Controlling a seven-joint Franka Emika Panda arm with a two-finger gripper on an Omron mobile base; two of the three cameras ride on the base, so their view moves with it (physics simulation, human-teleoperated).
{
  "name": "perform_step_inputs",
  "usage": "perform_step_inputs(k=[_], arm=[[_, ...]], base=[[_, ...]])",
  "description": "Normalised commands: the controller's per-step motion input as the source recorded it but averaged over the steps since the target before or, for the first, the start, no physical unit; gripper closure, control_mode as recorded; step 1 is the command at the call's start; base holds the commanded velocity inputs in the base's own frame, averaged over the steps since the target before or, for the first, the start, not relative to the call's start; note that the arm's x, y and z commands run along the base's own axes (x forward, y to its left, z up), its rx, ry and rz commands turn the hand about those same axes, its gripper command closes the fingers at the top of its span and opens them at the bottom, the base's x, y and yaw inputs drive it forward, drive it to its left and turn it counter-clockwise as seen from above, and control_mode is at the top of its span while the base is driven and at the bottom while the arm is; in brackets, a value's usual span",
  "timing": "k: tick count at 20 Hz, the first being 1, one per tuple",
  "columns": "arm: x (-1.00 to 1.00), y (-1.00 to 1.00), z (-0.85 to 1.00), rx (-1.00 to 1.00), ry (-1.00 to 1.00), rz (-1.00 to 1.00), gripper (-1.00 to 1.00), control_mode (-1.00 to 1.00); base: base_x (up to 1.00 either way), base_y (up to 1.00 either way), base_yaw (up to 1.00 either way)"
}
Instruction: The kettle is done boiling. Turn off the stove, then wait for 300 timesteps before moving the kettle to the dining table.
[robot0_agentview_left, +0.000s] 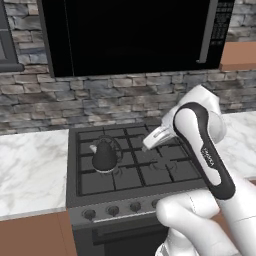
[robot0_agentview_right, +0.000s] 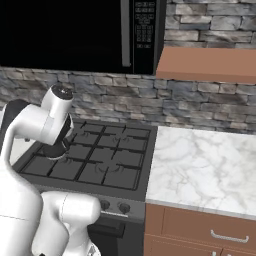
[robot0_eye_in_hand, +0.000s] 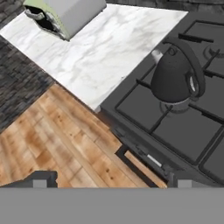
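**Hand view: pincer hovering over the middle of the stove, kettle on its burner**

Hand view is showing the pincer (robot0_eye_in_hand: 109, 183) hanging in the air with its two dark tips standing well apart and nothing sitting between them. Ahead of the pincer and off to the upper right of that view, the kettle (robot0_eye_in_hand: 175, 78) is sitting upright on the black grates of the stove (robot0_eye_in_hand: 144, 109), its thin arched handle curving over the top and its pale spout pointing toward the marble worktop (robot0_eye_in_hand: 100, 52). The kettle and the pincer are staying well apart. Directly under the pincer, the stove's front edge and the wooden floor (robot0_eye_in_hand: 57, 135) are lying in view. Farther ahead, a pale green toaster-like appliance (robot0_eye_in_hand: 65, 15) is resting on the worktop.

From the left base view, the kettle (robot0_agentview_left: 104, 156) is occupying the front-left burner of the stove (robot0_agentview_left: 135, 165), to the left of the hand, which is hovering over the middle of the grates. A row of round knobs (robot0_agentview_left: 113, 210) is running along the stove's front, below the pincer. A black microwave (robot0_agentview_left: 130, 35) is hanging above, against the stone wall.

In the right base view, the arm is covering the left part of the stove (robot0_agentview_right: 100, 160), and the marble worktop (robot0_agentview_right: 200, 165) is stretching away to the right.
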Motion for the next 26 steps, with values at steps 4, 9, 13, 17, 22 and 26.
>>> perform_step_inputs(k=[4,9,13,17,22,26], arm=[[0.46,0.0,-0.1,0.0,0.0,0.02,-1.0,-1.0],[0.39,0.0,-0.22,0.0,0.0,0.03,-1.0,-1.0],[0.31,0.0,-0.23,0.0,0.0,0.03,-1.0,-1.0],[0.23,0.02,-0.19,0.0,0.0,0.06,-1.0,-1.0],[0.23,0.08,-0.16,0.0,-0.03,0.07,-1.0,-1.0],[0.2,0.09,-0.18,0.0,-0.04,0.07,-1.0,-1.0]], base=[[0.0,0.0,0.0],[0.0,0.0,0.0],[0.0,0.0,0.0],[0.0,0.0,0.0],[0.0,0.0,0.0],[0.0,0.0,0.0]])
